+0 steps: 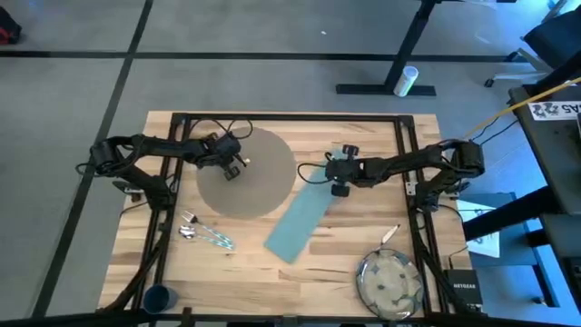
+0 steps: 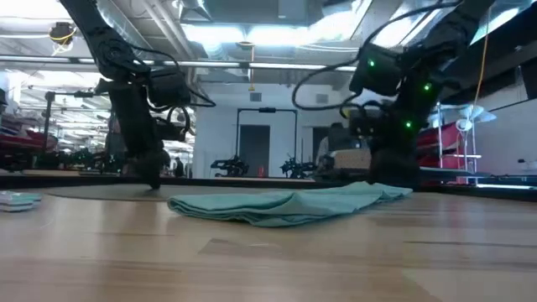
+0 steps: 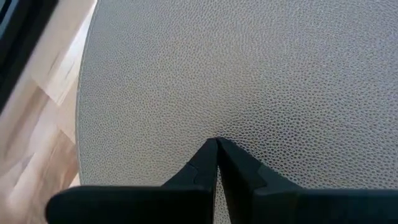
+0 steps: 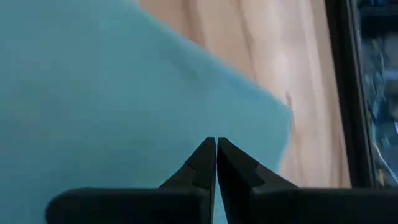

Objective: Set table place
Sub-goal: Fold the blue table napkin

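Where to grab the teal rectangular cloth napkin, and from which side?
Pinch the teal rectangular cloth napkin at its far end, from above. It lies flat and diagonal, that end beside the round grey-brown placemat and right under the right gripper, whose fingers are shut.

Bare table (image 1: 336, 263) between napkin (image 1: 297, 222) and plate (image 1: 389, 282) lies open.

One camera hangs overhead, looking straight down on the whole table (image 1: 272, 272). Another sits at tabletop level, facing across into the room. Each wrist camera looks close down past its own fingers: left at the placemat (image 3: 249, 74), right at the napkin (image 4: 93, 93), both also seen from overhead.
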Controlling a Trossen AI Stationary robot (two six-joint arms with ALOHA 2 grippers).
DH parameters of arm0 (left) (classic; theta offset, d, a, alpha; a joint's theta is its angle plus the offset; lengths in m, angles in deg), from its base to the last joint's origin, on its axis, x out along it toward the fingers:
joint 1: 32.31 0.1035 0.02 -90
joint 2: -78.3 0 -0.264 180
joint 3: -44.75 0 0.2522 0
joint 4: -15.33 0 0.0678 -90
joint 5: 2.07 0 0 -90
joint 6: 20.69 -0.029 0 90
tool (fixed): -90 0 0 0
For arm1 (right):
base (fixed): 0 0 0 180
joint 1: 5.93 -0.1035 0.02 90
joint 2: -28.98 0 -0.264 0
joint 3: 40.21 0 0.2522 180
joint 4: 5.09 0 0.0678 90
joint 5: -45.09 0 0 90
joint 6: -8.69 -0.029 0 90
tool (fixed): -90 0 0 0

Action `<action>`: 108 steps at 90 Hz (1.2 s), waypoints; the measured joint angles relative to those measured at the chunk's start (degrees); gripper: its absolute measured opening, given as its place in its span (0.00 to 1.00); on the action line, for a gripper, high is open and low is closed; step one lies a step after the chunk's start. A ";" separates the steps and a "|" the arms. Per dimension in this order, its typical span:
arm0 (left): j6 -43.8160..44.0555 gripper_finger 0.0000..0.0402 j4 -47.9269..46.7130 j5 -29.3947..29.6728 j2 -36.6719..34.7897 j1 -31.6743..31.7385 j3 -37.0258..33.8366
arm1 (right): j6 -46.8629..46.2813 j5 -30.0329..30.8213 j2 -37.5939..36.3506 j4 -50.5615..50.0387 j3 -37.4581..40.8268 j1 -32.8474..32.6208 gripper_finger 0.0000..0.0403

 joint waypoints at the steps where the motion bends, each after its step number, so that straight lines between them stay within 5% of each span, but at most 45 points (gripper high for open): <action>1: 0.01 0.00 0.01 0.01 0.00 0.00 0.00 | -0.13 -0.02 0.00 -0.01 0.04 0.21 0.00; 25: 0.36 0.00 0.06 0.01 0.00 0.00 0.00 | 5.26 -9.64 0.88 6.46 0.14 4.05 0.00; 85: 0.25 0.00 0.28 0.03 0.00 0.00 -0.02 | 11.83 -14.36 7.70 18.93 0.02 8.66 0.00; 108: 0.25 0.00 1.27 -0.07 0.00 0.00 -0.04 | 17.29 -27.17 10.44 29.33 0.06 12.75 0.00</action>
